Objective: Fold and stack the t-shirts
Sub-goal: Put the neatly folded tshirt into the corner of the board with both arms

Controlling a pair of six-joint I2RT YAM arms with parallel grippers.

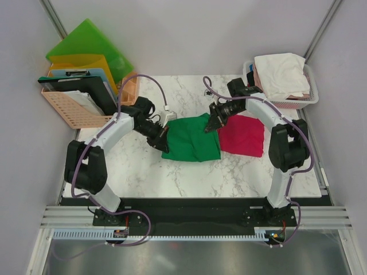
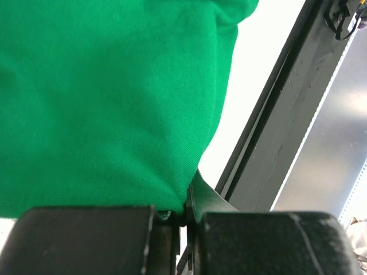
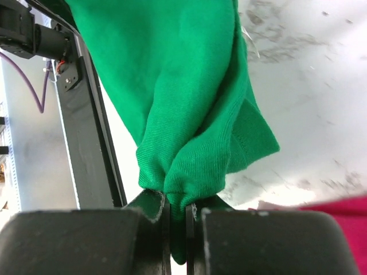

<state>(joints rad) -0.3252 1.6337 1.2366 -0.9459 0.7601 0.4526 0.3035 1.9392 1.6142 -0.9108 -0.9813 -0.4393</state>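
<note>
Left gripper [image 1: 163, 139]: your left jaws are clamped tight on the 9 o'clock edge of the green tee [image 1: 192, 140]; the wrist view shows a fold of green cloth pinched between the pads.
Right gripper [image 1: 210, 126]: likewise closed on the green tee, at its 1 o'clock corner, with a bunched gather of cloth caught in the jaws.
Green tee: both grippers hold it up over the middle of the marble table [image 1: 172, 177], already gathered into a rough rectangle, not spread flat. Its edges look uneven, so you can judge it partly folded and not finished.
Magenta tee [image 1: 243, 136]: at 3 o'clock of the green one, touching or slightly under its edge. It sits as a compact square and reads as folded.
White basket [image 1: 312, 94]: at the table's 1 o'clock corner, holding a heap of white and pale pink shirts [image 1: 281, 74] that look unfolded.
Peach crate [image 1: 69, 112]: at 10 o'clock, filled with folders and a clipboard, and not part of your job.
Progress: roughly one tee folded and one in hand. Nothing is stacked yet.
Left to do: finish the green fold, set it on the magenta tee, then work through the basket.
</note>
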